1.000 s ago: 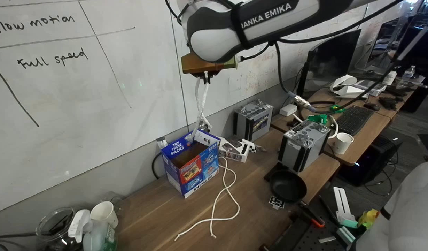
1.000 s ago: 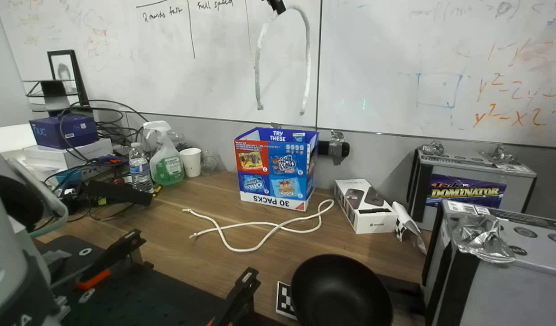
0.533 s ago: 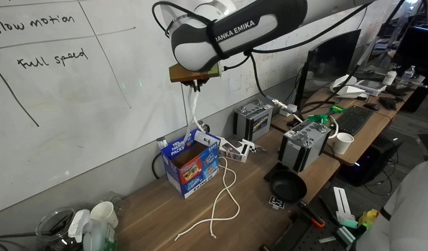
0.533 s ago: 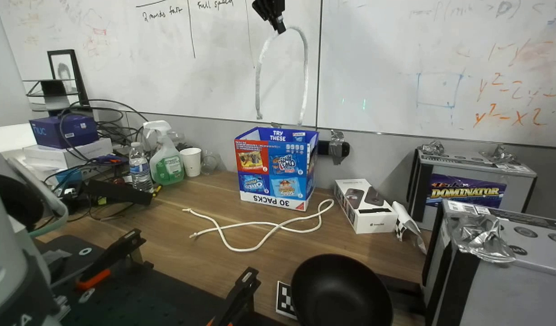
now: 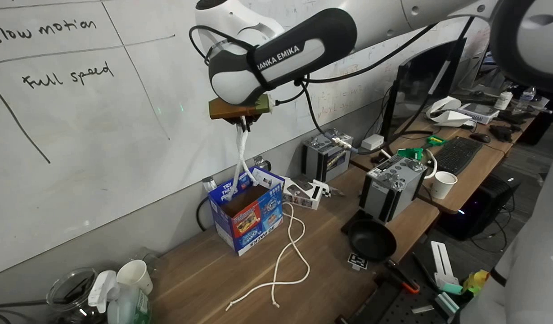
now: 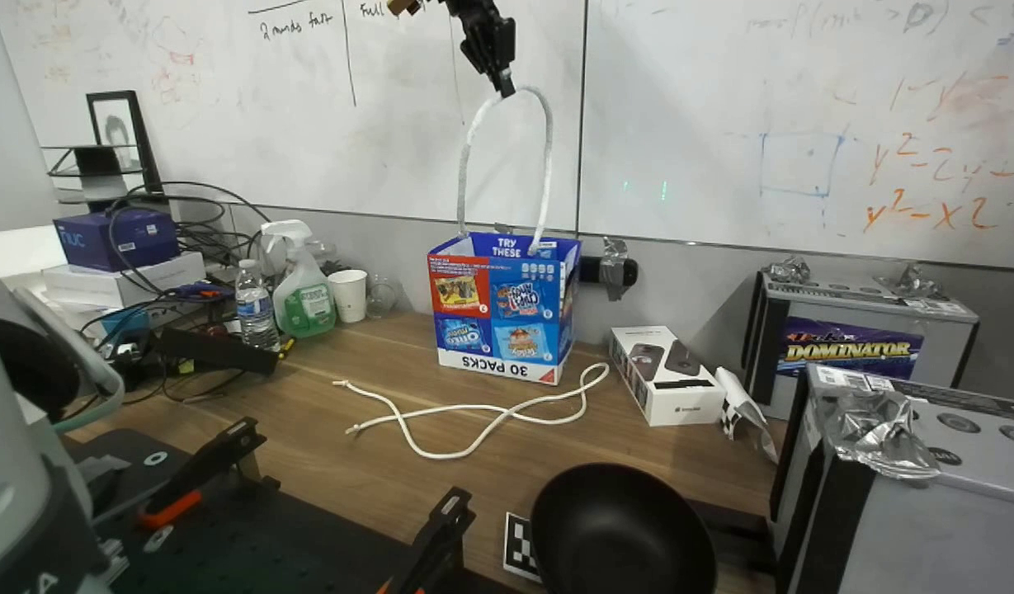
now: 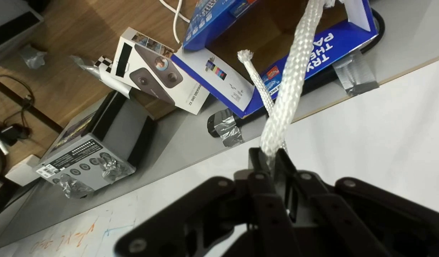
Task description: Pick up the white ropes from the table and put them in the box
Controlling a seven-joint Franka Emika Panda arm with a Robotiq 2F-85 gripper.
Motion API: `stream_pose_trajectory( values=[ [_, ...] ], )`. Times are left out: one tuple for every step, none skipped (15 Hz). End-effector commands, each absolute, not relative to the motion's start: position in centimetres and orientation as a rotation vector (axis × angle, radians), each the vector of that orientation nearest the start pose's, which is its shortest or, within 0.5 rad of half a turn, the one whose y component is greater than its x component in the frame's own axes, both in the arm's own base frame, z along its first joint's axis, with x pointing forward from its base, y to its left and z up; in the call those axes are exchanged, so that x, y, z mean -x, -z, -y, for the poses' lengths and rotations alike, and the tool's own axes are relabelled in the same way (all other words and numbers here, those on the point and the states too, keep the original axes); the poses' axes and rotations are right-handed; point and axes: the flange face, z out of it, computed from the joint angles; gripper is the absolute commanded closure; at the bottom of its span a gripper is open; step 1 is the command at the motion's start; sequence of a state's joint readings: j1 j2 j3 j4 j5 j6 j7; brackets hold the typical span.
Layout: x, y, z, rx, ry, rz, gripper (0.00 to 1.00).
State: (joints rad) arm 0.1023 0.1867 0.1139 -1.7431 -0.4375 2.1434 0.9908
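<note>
While the jaws of the gripper (image 7: 269,155) stand clamped on it near its bend, a braided white rope (image 7: 290,85) hangs in an inverted U, both ends reaching the open mouth of the blue box (image 6: 498,318); how deep they dip cannot be told.
Blue box: cardboard, printed in red and white, stands open side up on the wood-grain tabletop (image 6: 391,351), near the whiteboard (image 5: 123,135).
Second white rope (image 6: 509,411): lies loose on the tabletop just beside the box, crossing itself.
White carton (image 6: 667,375): lies beside the box, camera pictures printed on its top.
Black pan (image 6: 622,528): sits well apart from the box, next to a black-and-white marker (image 6: 520,547).
Grey case (image 6: 944,528): bears silver tape; a second grey case (image 6: 853,334), lettered DOMINATOR, stands just behind it in an exterior view.
Spray bottle (image 6: 305,297): holds green liquid, stands between a water bottle (image 6: 257,307) and a paper cup (image 6: 348,295).
</note>
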Motion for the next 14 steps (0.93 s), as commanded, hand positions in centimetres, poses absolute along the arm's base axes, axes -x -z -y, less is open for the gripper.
stream_pose_trajectory(
  values=[
    [-64.1,-48.9,-11.9,3.111,0.606,-0.964,0.95],
    [-64.2,-48.6,-11.9,3.109,0.597,-0.968,0.95],
    [-64.3,-48.4,-11.8,3.109,0.589,-0.973,0.95],
    [-64.4,-48.3,-11.7,3.107,0.582,-0.978,0.95],
    [-64.4,-48.1,-11.7,3.107,0.577,-0.983,0.95],
    [-64.5,-48.0,-11.6,3.105,0.571,-0.987,0.95],
    [-64.5,-48.0,-11.6,3.104,0.568,-0.99,0.95],
    [-64.5,-47.9,-11.5,3.104,0.567,-0.991,0.95],
    [-64.5,-47.9,-11.5,3.105,0.56,-0.996,0.85],
    [-64.5,-47.9,-11.4,3.102,0.553,-1.0,0.63],
    [-64.5,-47.9,-11.3,3.099,0.547,-1.003,0.6],
    [-64.5,-47.9,-11.2,3.096,0.541,-1.005,0.6],
    [-64.5,-47.9,-11.2,3.093,0.534,-1.01,0.53],
    [-64.5,-47.8,-11.1,3.09,0.528,-1.015,0.46]
  ],
)
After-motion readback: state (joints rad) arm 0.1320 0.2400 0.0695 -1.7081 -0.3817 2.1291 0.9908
